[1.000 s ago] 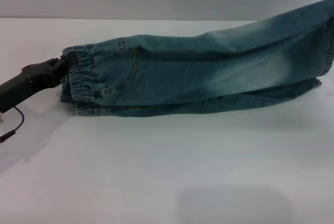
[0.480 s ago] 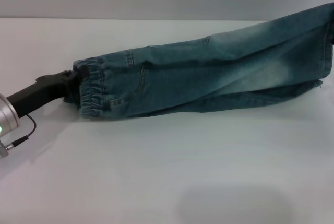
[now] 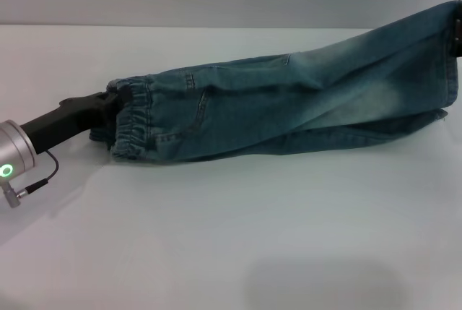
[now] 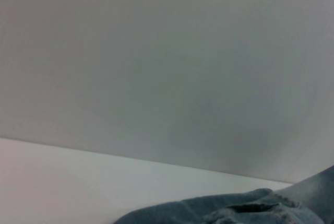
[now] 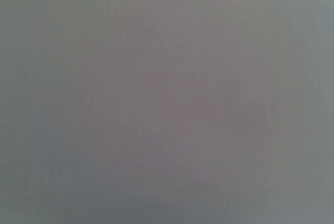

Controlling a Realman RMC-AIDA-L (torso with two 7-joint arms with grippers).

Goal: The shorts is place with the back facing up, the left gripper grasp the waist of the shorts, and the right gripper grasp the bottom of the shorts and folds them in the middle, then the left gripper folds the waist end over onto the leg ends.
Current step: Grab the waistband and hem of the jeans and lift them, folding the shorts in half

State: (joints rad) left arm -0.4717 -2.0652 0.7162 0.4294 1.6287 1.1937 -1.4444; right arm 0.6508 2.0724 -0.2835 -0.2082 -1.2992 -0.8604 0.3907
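Two pincers: left pincer (image 3: 115, 102) clamps waist (image 3: 132, 126) of shorts (image 3: 289, 100); right pincer (image 3: 458, 32) grips bottom (image 3: 451, 71).

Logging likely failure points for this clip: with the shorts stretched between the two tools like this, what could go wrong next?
1. The left tool pinches only the edge of the waist; the gathered band could slip free as it is carried over.
2. The right tool holds only the upper leg's end at the frame's edge, raised off the table; its grip can't be checked.
3. The shorts lie twisted lengthwise, so the fold may land skewed.
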